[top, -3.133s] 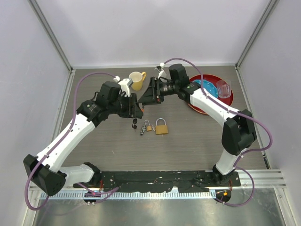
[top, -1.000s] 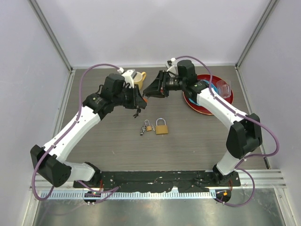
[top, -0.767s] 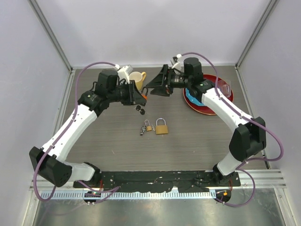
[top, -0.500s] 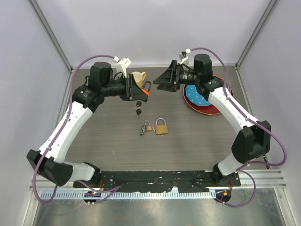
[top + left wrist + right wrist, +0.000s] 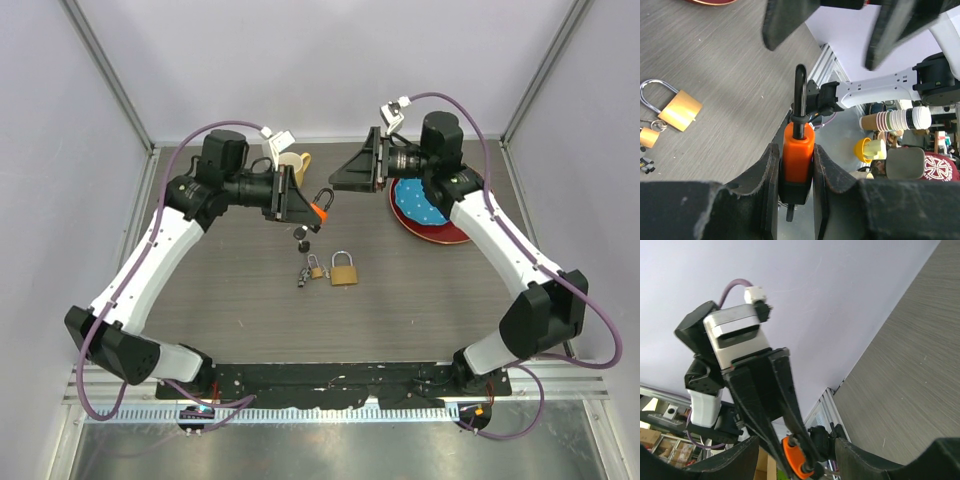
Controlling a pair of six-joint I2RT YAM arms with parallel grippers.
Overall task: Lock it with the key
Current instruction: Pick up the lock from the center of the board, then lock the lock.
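Left gripper point(image 5: 306, 205): narrowly parted, clamped on the body of the orange padlock point(image 5: 318, 207). Padlock is held in the air above the tabletop point(image 5: 420, 300), black shackle point(image 5: 800, 90) pointing away from the gripper towards the right arm. Keys point(image 5: 301, 236) hang under the padlock.

Right gripper point(image 5: 338, 181): jaws wide apart, holding nothing. It faces the shackle end, near but not touching. Whether the shackle is latched: cannot tell.

On the tabletop, below the held padlock: two brass padlocks point(image 5: 343, 270), one large and one small, side by side. Yellow mug point(image 5: 293, 164) behind the left gripper; red plate point(image 5: 452, 236) under the right arm.
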